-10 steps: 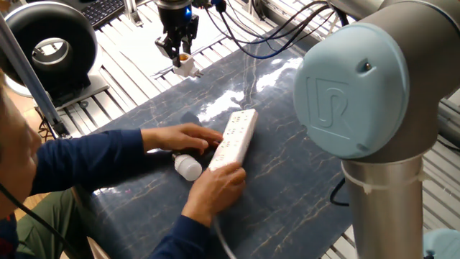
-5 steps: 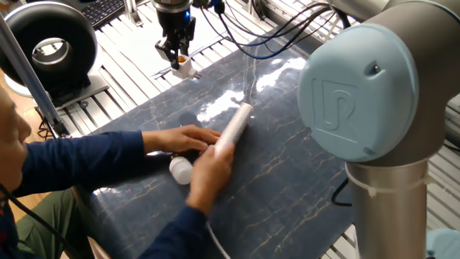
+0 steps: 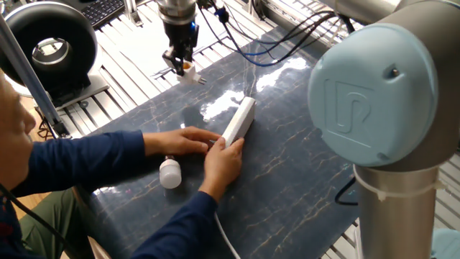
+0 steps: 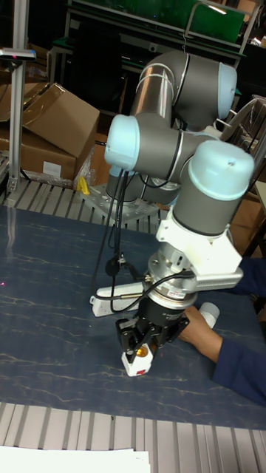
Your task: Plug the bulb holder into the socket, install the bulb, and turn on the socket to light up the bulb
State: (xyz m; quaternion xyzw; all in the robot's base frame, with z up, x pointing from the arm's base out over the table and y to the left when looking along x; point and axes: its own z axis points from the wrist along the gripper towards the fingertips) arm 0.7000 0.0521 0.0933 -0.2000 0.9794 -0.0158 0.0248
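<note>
My gripper (image 3: 180, 62) is at the far edge of the blue mat, shut on the small white bulb holder (image 3: 186, 69), whose orange inside shows. In the tall fixed view the bulb holder (image 4: 138, 361) hangs between the fingers of the gripper (image 4: 141, 346), just above the mat. The long white socket (image 3: 240, 120) stands tipped on its long edge mid-mat, held by a person's two hands (image 3: 223, 158). The bulb (image 3: 169, 173) lies on its side left of those hands. The socket (image 4: 111, 299) and bulb (image 4: 210, 312) are partly hidden behind my arm.
A person's blue-sleeved arms (image 3: 100, 155) reach across the mat's near left. My arm's large elbow (image 3: 374, 108) fills the right foreground. A black round fan (image 3: 50, 44) stands at far left. Cables (image 3: 273, 39) trail over the mat's far side. Cardboard boxes (image 4: 52, 126) sit behind the table.
</note>
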